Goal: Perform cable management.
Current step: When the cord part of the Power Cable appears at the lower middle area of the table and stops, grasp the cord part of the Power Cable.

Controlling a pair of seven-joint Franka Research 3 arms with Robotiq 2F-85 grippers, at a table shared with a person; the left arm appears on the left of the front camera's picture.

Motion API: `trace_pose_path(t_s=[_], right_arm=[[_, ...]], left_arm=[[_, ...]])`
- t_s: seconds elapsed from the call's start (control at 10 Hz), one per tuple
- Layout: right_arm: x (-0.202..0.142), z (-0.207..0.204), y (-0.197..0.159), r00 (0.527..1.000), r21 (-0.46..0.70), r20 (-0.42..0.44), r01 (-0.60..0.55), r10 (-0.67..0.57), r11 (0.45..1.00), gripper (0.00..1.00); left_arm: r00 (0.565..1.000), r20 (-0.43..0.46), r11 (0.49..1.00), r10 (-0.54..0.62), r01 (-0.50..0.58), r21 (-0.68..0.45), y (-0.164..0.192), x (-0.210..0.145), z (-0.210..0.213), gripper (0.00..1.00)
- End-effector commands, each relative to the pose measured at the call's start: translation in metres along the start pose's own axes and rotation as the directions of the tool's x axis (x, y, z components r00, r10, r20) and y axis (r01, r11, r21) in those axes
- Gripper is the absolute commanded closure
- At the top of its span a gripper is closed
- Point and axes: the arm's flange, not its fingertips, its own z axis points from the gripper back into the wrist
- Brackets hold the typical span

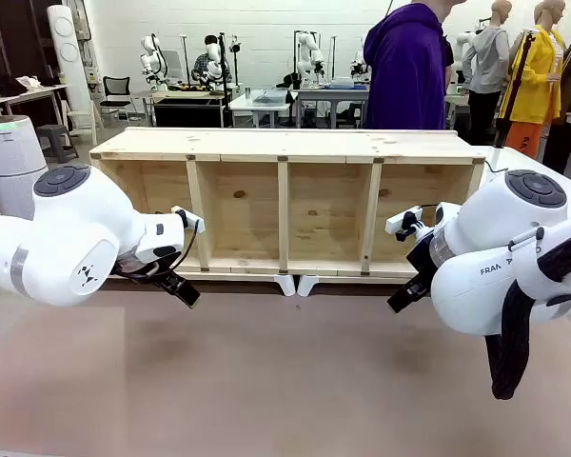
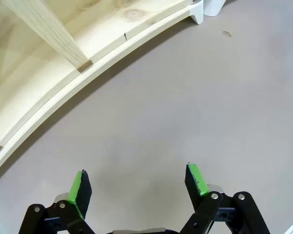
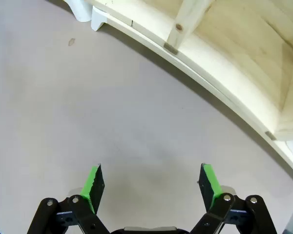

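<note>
Standing behind the long pale wooden shelf unit (image 1: pixel 285 145), a person in a purple hoodie (image 1: pixel 409 67) is cut off at the top edge. A smooth grey-brown desk (image 1: pixel 285 381) spreads before the shelf unit, and workbenches crowd the room beyond it. Just before its base hover the left end effector (image 2: pixel 136 178) and the right end effector (image 3: pixel 151 178), green pads spread wide, gripping nothing.

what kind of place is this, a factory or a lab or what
Most likely a robotics lab: two white Franka arms, the left arm and the right arm, stand at a table with a bare wooden shelf unit, and workbenches fill the room behind.
</note>
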Motion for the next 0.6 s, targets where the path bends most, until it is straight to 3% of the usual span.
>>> trace_pose_path(t_s=[0.0, 0.5], right_arm=[[0.0000, 0.0000, 0.0000, 1.000, 0.000, 0.000, 0.000, 0.000, 1.000, 0.00], [0.0000, 0.0000, 0.0000, 1.000, 0.000, 0.000, 0.000, 0.000, 1.000, 0.00]], left_arm=[[1.000, 0.000, 1.000, 0.000, 0.000, 0.000, -0.0001, 0.0000, 0.0000, 0.00], [1.000, 0.000, 1.000, 0.000, 0.000, 0.000, -0.0001, 0.0000, 0.0000, 0.00]])
